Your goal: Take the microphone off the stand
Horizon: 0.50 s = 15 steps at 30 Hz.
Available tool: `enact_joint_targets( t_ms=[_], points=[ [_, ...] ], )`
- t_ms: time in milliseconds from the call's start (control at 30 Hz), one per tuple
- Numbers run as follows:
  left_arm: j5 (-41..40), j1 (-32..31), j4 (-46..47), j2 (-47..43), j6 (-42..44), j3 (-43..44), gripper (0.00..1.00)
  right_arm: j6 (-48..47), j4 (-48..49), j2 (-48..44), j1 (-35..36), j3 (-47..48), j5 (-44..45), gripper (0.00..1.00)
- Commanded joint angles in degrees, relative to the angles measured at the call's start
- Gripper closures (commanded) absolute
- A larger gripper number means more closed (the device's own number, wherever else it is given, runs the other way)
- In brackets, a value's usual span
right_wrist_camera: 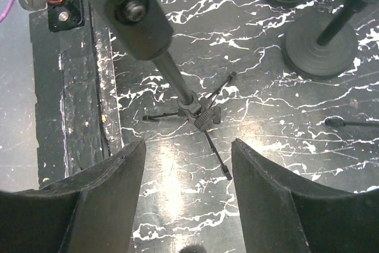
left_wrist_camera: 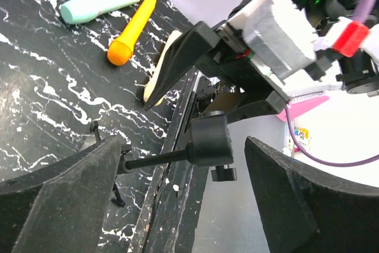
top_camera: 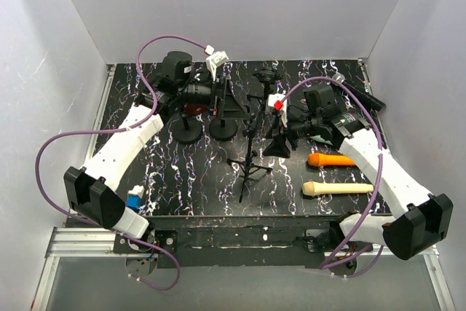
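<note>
— Start at the left. What did that arm have?
— Nothing. The left pincer (left_wrist_camera: 182, 164) stood released with its fingers spread wide. A black knob (left_wrist_camera: 210, 140) high on the tripod stand (top_camera: 251, 152) sat in the gap between them, not gripped. The pincer hung at about eleven o'clock from the middle of the desk (top_camera: 167, 180), near two round disc bases (top_camera: 188, 131).
— And the stand itself?
— Upright near the desk's middle, legs splayed on the marbled top. Its dark head showed toward twelve o'clock, and I couldn't tell whether a microphone sat in it.
— The right arm?
— At about two o'clock from the stand's feet, just beside the pole. The right pincer (right_wrist_camera: 188, 152) was released too, with nothing between its fingers.
— So where were the microphones?
— Loose on the desk, right of the stand. An orange microphone (top_camera: 331, 159) lay at three o'clock from the feet. A cream microphone (top_camera: 337, 189) lay at four o'clock, nearer the front edge. Both lay flat and apart from each other. A mint microphone (left_wrist_camera: 100, 5) lay beyond the orange one and showed clearly only from the left wrist. Which one the job meant, I couldn't tell.
</note>
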Motion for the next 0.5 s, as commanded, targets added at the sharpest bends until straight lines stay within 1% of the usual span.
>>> enact_joint_targets(
  t_ms=[0,33,67,200,267,300,367,467],
  points=[
    [4.1,-0.1,6.1,-0.2,-2.9,-0.1,0.24,3.7,3.0,-1.4,-0.2,-1.3,2.4,0.33],
    [5.0,-0.1,6.1,0.1,-2.6,0.0,0.3,3.5,3.0,-1.5,-0.2,-1.8,2.8,0.33],
    [5.7,-0.1,5.8,0.4,-2.4,0.4,0.35,3.2,3.0,-1.7,-0.2,-2.4,2.8,0.33],
    [7.8,0.0,4.5,1.2,-0.8,1.2,0.48,2.8,2.9,-1.5,-0.2,-3.3,1.8,0.33],
    [10.0,0.0,3.5,1.9,0.9,2.3,0.6,2.3,2.8,-0.6,-0.2,-3.0,1.4,0.34],
    [11.6,0.0,2.9,2.1,2.5,3.0,0.64,2.1,2.5,-0.2,-0.2,-2.7,1.3,0.34],
    [15.9,0.0,1.7,2.0,6.6,3.0,0.68,-0.5,0.7,0.3,-0.4,-2.3,0.0,0.34],
    [18.8,0.0,-8.2,3.3,16.2,7.0,0.74,-8.9,-3.7,-0.1,-0.5,-1.9,-3.0,0.34]
  ],
)
